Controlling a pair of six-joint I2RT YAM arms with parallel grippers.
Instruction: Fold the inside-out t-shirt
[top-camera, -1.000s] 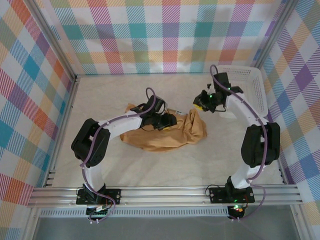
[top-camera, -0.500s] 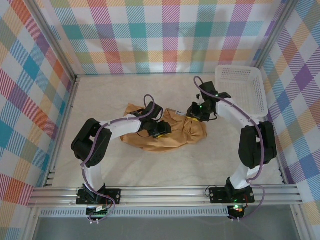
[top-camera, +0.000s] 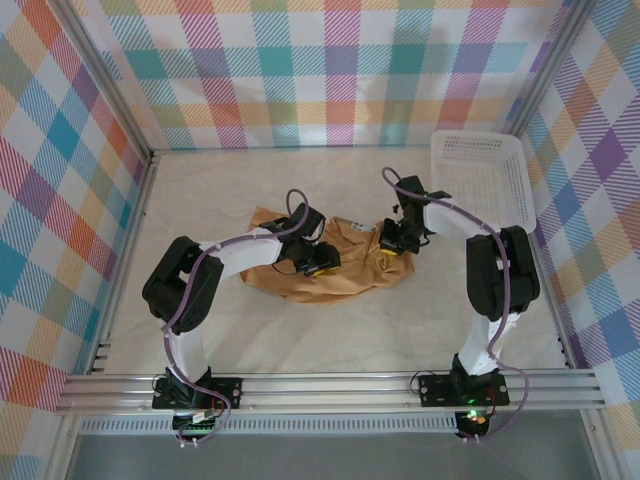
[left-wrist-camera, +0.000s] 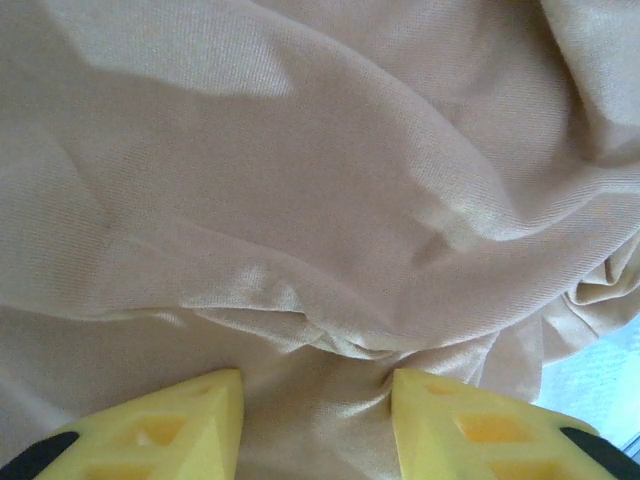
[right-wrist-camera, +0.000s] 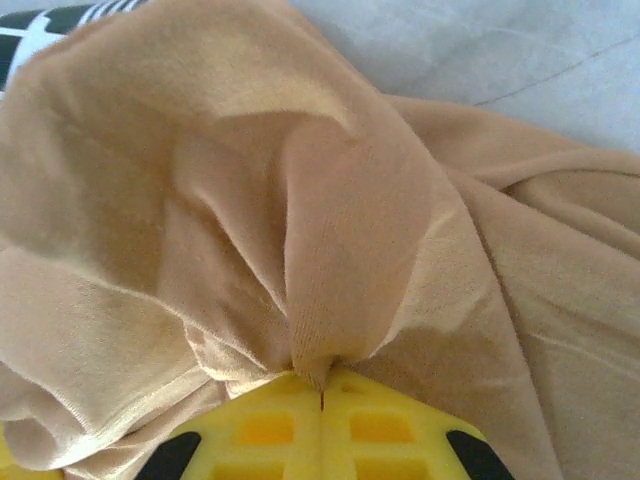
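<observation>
The inside-out t-shirt (top-camera: 350, 275) is a tan, orange-brown garment of soft fabric. It lies crumpled in a low, wide heap near the middle of the pale tabletop (top-camera: 200, 200), between the two arms, with creases and folds all over it. It sits well apart from the white mesh basket (top-camera: 480, 180) in the far right corner.

The left end effector (top-camera: 320, 262) rests over the middle of the heap. In the left wrist view its yellow fingers (left-wrist-camera: 180, 420) stand apart, and the left end effector (left-wrist-camera: 315, 390) has rumpled cloth (left-wrist-camera: 300, 200) lying between and beneath them. Whether the pads press into the fabric cannot be told.

The right end effector (top-camera: 392, 243) sits at the right end of the shirt. In the right wrist view the right end effector (right-wrist-camera: 322, 395) has its yellow fingers closed together on a pinch of the t-shirt (right-wrist-camera: 330, 250), and the fabric rises from the seam between them in a gathered ridge.
</observation>
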